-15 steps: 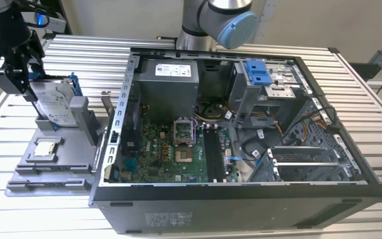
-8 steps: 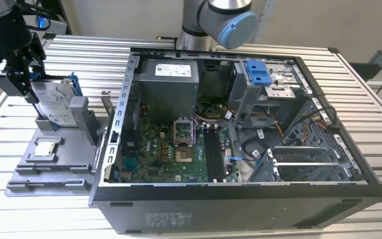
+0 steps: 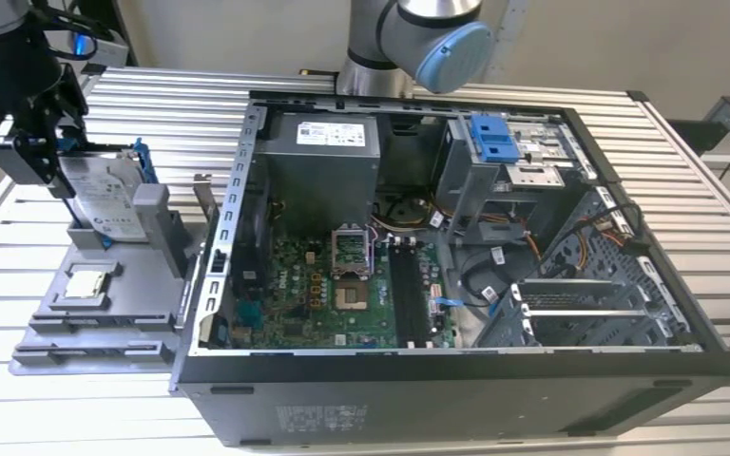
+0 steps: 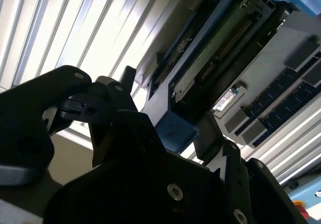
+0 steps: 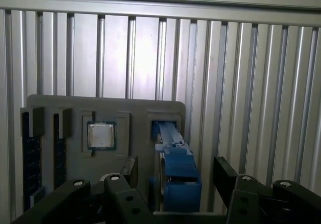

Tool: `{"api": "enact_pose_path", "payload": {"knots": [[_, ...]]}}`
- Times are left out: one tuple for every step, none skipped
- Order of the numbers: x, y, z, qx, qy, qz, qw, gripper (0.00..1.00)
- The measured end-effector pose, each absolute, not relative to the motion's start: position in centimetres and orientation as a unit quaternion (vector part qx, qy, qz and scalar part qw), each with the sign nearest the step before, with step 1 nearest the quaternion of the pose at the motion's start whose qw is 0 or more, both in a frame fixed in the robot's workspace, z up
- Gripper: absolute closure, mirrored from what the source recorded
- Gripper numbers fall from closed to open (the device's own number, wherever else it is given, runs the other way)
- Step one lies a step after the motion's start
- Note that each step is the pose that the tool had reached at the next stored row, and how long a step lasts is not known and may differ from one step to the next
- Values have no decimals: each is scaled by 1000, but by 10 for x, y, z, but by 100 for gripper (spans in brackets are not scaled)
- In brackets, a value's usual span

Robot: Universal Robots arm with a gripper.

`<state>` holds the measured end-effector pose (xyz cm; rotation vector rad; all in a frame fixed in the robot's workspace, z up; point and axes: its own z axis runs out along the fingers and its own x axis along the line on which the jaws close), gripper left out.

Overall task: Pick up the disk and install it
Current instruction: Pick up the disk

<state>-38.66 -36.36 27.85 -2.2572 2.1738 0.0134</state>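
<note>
The disk (image 3: 102, 195) is a silver-grey drive with a white label and a blue rail. It stands on edge in a slot of the grey holder (image 3: 99, 318) at the exterior view's left, beside the computer case. My gripper (image 3: 68, 142) is at the disk's upper end. In the first wrist view the disk's blue rail (image 5: 175, 169) runs between the two black fingers (image 5: 129, 170), with a gap on each side. My gripper (image 5: 176, 173) is open around the disk. The second wrist view shows the disk's underside (image 4: 210, 58) and its blue rail just beyond my gripper (image 4: 173, 113).
The open computer case (image 3: 669, 313) lies on the slatted metal table (image 3: 111, 408), with the motherboard (image 3: 339, 285) and a blue-latched drive bay (image 3: 498, 138) inside. A square silver processor chip (image 3: 86, 283) sits on the grey holder. The arm's base (image 3: 416, 38) stands behind the case.
</note>
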Motion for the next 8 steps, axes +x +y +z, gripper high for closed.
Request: {"api": "enact_pose_path", "payload": {"knots": [[-387,-364,278,-720,694,4,4,0],[-387,-364,278,-720,694,4,4,0],[-387,-364,278,-720,694,4,4,0],[-387,-364,278,-720,694,4,4,0],[-387,-364,278,-720,694,4,4,0],[-387,-364,278,-720,694,4,4,0],[-387,-364,278,-720,694,4,4,0],[-387,-364,278,-720,694,4,4,100]]}}
